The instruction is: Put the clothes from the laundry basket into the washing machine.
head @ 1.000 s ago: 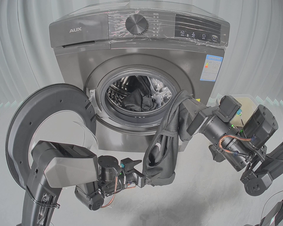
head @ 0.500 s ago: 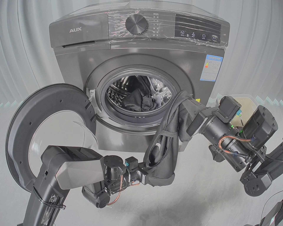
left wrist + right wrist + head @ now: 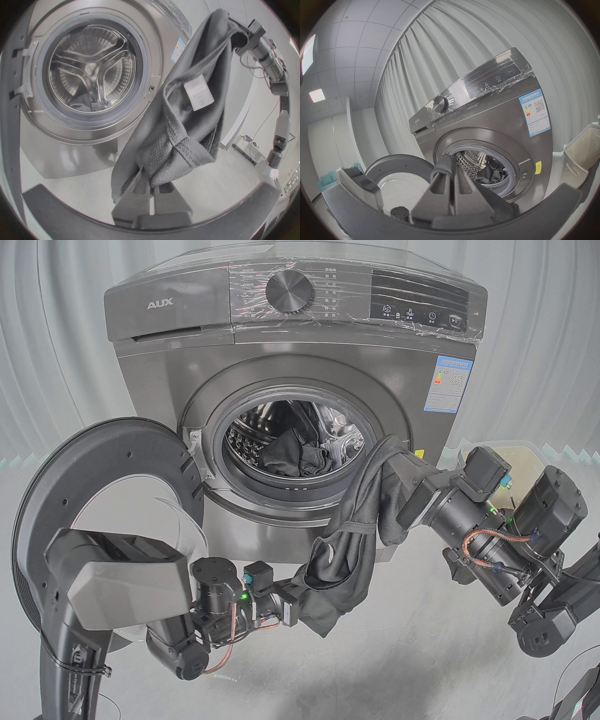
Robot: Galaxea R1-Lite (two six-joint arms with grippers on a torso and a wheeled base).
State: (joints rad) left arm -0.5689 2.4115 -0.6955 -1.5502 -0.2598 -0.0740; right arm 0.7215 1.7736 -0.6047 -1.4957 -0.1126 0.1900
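Observation:
A dark grey garment hangs stretched between my two grippers, in front of the washing machine and just right of its open drum. My right gripper is shut on the garment's top end, level with the drum's rim. Lower down, my left gripper is shut on the bottom hem. In the left wrist view the gripper pinches the cloth, which carries a white label. The right wrist view has the gripper closed over a dark fold. Dark clothes lie inside the drum.
The round door stands swung open to the left, close behind my left arm. A cream laundry basket sits on the floor right of the machine, behind my right arm. Pale floor lies in front.
My left arm has drawn back to the left, pulling the garment's lower end with it so the cloth hangs more slanted. The right arm has barely moved.

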